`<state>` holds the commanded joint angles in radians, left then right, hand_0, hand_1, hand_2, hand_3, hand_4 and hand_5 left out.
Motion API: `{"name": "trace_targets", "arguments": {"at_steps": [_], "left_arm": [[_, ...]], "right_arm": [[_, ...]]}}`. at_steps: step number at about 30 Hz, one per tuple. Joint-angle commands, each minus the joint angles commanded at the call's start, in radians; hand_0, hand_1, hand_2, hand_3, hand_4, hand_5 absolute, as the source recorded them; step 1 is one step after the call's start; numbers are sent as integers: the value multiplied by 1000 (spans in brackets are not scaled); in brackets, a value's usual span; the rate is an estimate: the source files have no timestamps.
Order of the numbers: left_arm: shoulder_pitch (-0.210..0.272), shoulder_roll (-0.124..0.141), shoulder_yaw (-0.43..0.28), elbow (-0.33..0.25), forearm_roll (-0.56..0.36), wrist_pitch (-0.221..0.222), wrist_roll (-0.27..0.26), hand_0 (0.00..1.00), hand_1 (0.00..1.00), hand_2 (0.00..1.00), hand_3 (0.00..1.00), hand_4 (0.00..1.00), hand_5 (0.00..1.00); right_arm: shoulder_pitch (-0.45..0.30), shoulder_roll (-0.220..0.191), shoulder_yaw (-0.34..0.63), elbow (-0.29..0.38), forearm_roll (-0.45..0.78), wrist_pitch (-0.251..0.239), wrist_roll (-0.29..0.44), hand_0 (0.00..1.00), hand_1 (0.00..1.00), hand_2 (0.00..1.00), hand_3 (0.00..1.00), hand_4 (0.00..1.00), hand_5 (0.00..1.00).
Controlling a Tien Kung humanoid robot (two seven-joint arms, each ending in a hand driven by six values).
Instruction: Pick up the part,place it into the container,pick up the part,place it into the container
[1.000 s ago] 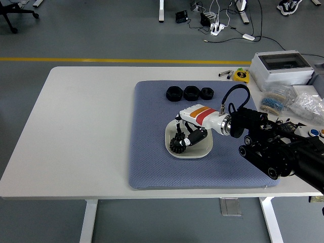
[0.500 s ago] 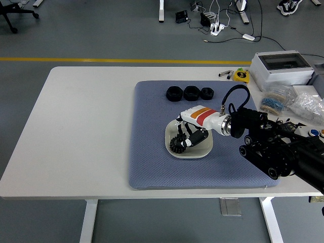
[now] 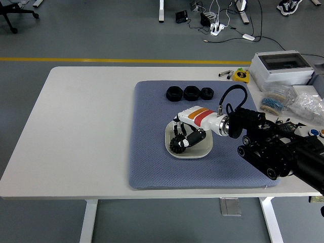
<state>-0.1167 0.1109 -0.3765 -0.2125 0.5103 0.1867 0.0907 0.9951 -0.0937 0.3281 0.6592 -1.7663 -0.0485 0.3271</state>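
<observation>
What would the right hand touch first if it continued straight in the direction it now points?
Probably the black toothed part lying in the white container: the right hand points down-left, fingers already over it. Contact cannot be judged from this view.

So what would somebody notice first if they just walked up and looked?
Probably the robot's white right hand, reaching into the pale bowl in the middle of the blue mat, with a black toothed part at its fingertips. Next, three black parts lined up along the mat's far edge.
</observation>
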Motion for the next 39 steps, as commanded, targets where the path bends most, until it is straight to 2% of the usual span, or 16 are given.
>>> {"name": "trace_targets", "arguments": {"at_steps": [14, 23, 27, 28, 33, 34, 37, 39], "left_arm": [[-1, 1, 0, 1, -1, 0, -2, 758, 783, 803, 729, 755, 699], [0, 1, -2, 1, 1, -1, -1, 758, 783, 803, 729, 755, 700], [-2, 2, 2, 0, -2, -1, -1, 758, 783, 803, 729, 755, 700], [-2, 2, 4, 0, -5, 0, -2, 758, 783, 802, 728, 755, 699], [-3, 2, 8, 0, -13, 1, -4, 758, 783, 802, 728, 755, 699], [-3, 2, 10, 0, -14, 1, -4, 757, 783, 803, 728, 755, 699], [-3, 1, 12, 0, -18, 1, -5, 757, 783, 803, 728, 755, 699], [-2, 1, 13, 0, -19, 0, -5, 757, 783, 803, 728, 755, 699]], "right_arm": [[3, -1, 30, 48, -5, 7, 2, 2, 164, 392, 485, 839, 422], [7, -16, 110, 118, -27, 9, -6, 2, 163, 391, 483, 843, 424], [-5, -32, 166, 140, -24, -18, -13, 2, 163, 391, 483, 843, 424], [-12, -39, 187, 147, -17, -29, -13, 89, 272, 456, 494, 840, 417], [-44, -84, 303, 198, 117, -63, -24, 89, 272, 456, 494, 840, 417], [-56, -100, 330, 218, 156, -64, -31, 308, 496, 635, 550, 887, 450], [-80, -136, 386, 267, 279, -47, -49, 308, 496, 635, 550, 887, 450], [-105, -169, 417, 307, 363, -4, -92, 308, 496, 635, 550, 887, 450]]}}
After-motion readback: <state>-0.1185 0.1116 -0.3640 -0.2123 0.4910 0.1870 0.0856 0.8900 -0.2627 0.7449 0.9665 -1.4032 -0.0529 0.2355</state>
